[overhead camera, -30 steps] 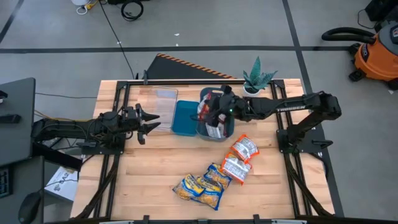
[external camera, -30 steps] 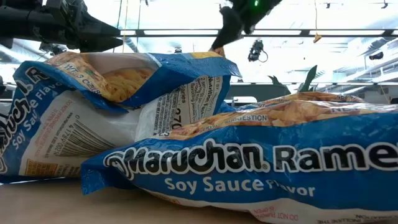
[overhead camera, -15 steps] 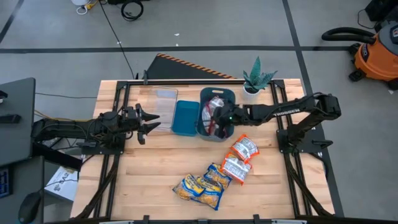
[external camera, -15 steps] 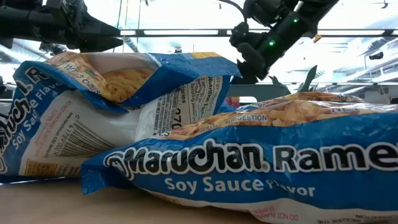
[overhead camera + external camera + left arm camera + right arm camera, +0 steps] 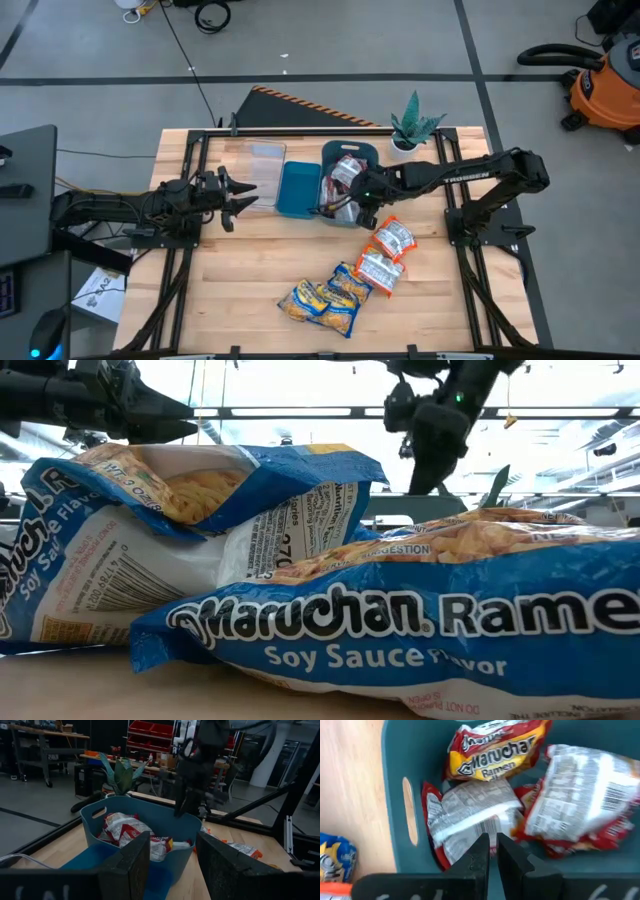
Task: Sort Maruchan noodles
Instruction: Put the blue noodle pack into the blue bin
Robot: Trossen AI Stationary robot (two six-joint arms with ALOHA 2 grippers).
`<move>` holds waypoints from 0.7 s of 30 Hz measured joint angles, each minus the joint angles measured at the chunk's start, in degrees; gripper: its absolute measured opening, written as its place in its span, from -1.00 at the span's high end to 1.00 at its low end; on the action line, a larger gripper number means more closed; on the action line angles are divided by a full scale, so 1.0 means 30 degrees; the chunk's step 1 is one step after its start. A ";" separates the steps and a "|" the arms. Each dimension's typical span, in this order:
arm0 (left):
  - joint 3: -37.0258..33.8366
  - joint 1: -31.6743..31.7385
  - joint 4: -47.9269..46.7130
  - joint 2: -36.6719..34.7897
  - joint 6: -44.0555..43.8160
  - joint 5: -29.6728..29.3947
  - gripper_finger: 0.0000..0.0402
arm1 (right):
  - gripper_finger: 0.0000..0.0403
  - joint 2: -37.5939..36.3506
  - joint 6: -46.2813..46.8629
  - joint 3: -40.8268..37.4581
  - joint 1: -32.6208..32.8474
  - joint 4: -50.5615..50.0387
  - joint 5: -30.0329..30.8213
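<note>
Several red-and-white Maruchan packets [image 5: 495,750] lie in the dark blue tub [image 5: 330,152]. Two orange-red packets [image 5: 392,240] and a heap of yellow-and-blue packets [image 5: 330,295] lie flat on the table nearer the front; the yellow-and-blue packets [image 5: 380,620] fill the low view. My right gripper [image 5: 362,210] hangs over the tub's near rim, shut and empty, its fingers [image 5: 482,852] pointing down at the packets. My left gripper [image 5: 240,200] waits open, left of the flat blue bin [image 5: 297,188].
A clear lid [image 5: 265,168] lies beside the flat blue bin. A potted plant [image 5: 412,128] stands at the far edge, right of the tub. Bare wood lies between the tub and the loose packets and across the table's near left part.
My right gripper has drawn back from over the middle of the tub toward the table's near edge and now stands over the tub's near rim. The left arm and the packets on the table have kept still.
</note>
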 joint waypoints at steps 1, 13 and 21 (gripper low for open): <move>0.0000 0.0000 0.0000 0.0002 0.0001 0.0000 0.17 | 0.80 0.0000 0.0002 0.0490 0.0098 -0.0512 0.0071; 0.0000 -0.0180 -0.1184 0.0006 -0.2159 0.5386 0.17 | 0.79 -0.0015 0.2085 0.2248 0.3120 -0.3244 -0.0945; 0.0007 -0.2585 -0.1271 0.0770 -0.2537 0.5164 0.20 | 0.80 -0.0696 0.5560 0.1934 0.6921 -0.6022 0.5993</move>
